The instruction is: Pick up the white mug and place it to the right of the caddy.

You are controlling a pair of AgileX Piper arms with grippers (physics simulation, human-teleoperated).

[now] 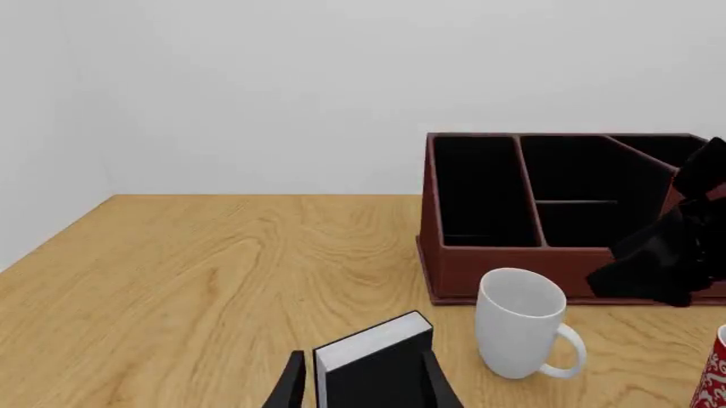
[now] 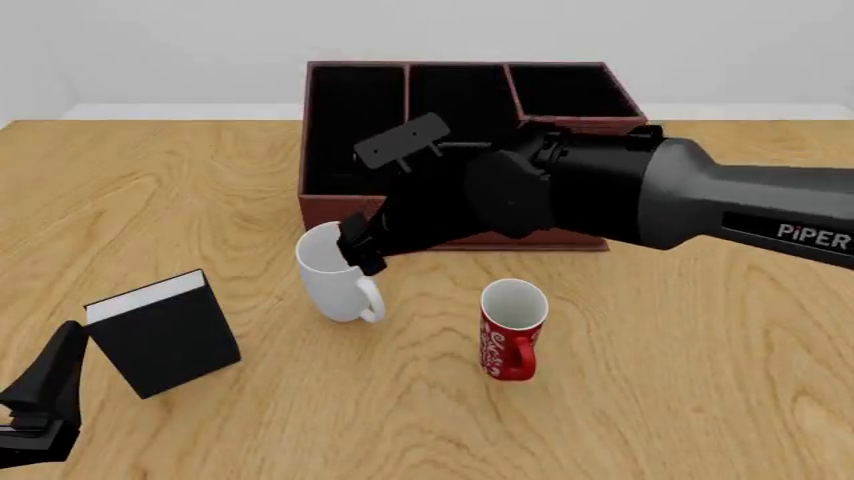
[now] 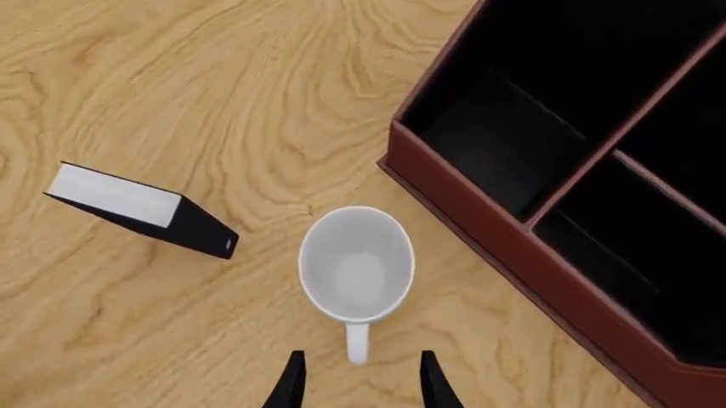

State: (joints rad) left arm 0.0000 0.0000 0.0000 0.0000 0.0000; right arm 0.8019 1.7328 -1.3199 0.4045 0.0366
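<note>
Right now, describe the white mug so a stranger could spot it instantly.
Find the big reddish-brown caddy at the table's back. Just in front of its left corner stands the white mug, upright. Unlike the red patterned mug to its right, it is plain glossy white.

One white mug point(image 2: 330, 280); one red mug point(image 2: 511, 330); one caddy point(image 2: 400, 115); one book point(image 2: 163, 333).

Right arm point(image 2: 667, 200) reached in from right edge, stretched across toward centre-left, wrist angled down. Right gripper point(image 3: 357, 382) pointed downward, fingers spread with clear gap between them, empty. Left gripper point(image 2: 40, 400) sat low at near-left corner, fingers parted, empty.
</note>
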